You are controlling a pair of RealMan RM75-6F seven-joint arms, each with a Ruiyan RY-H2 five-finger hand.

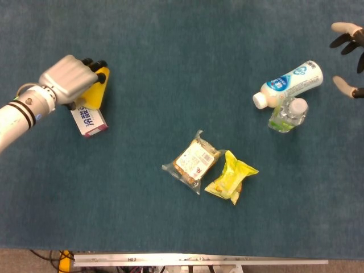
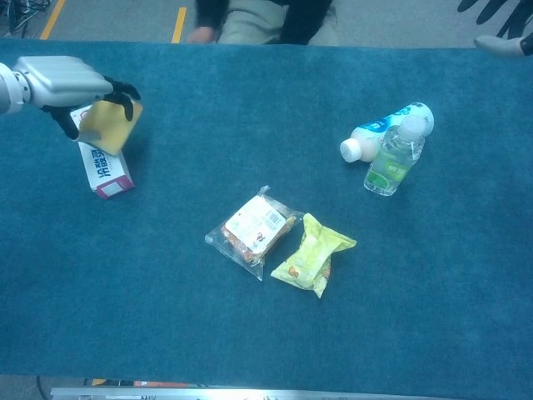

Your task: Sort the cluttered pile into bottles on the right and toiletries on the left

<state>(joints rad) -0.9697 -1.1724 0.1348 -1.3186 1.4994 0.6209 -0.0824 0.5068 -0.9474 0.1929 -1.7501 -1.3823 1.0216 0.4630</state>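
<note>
My left hand grips a yellow sponge-like block at the far left, held above a white toothpaste box that lies on the blue cloth. A white bottle with a blue label lies on its side at the right, touching a clear bottle with a green label. My right hand hovers at the far right edge with its fingers spread and nothing in it.
Two snack packets lie in the middle: a clear one with a white label and a yellow one. A person sits behind the table's far edge.
</note>
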